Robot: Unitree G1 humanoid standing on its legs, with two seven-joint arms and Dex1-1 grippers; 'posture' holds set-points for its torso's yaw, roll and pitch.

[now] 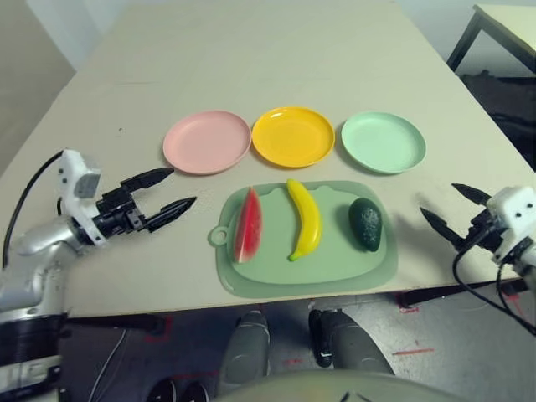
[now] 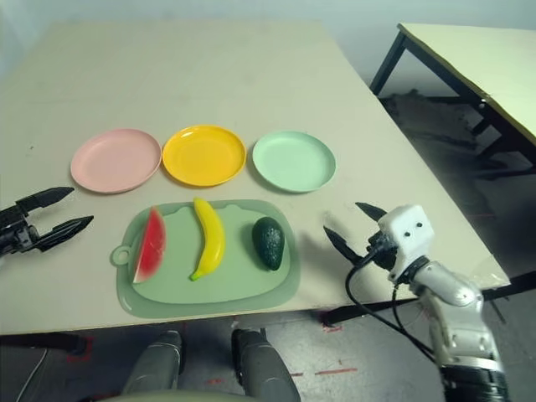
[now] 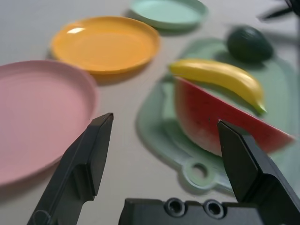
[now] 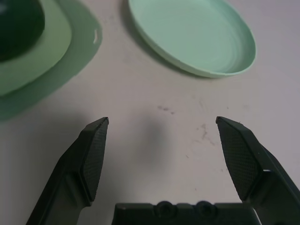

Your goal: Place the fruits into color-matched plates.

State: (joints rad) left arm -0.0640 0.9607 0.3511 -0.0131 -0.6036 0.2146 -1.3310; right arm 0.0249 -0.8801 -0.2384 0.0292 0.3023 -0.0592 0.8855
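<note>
Three fruits lie in a row on a pale-green cutting mat [image 1: 251, 285]: a red watermelon wedge [image 1: 248, 224] at its left, a yellow banana [image 1: 305, 218] in the middle, a dark green avocado [image 1: 366, 223] at its right. Behind the mat stand the pink plate [image 1: 207, 141], the yellow plate [image 1: 292, 136] and the mint green plate [image 1: 383, 141], all bare. My left gripper [image 1: 172, 192] hovers open just left of the mat, pointing at the gap between the plates and the mat. On the far side, right of the avocado, my right gripper [image 1: 447, 208] is open too, holding nothing.
The beige table [image 1: 251, 59] stretches far back behind the plates. Its front edge runs just below the mat. A second table with black legs [image 2: 469, 75] stands off to the right, across a gap of floor.
</note>
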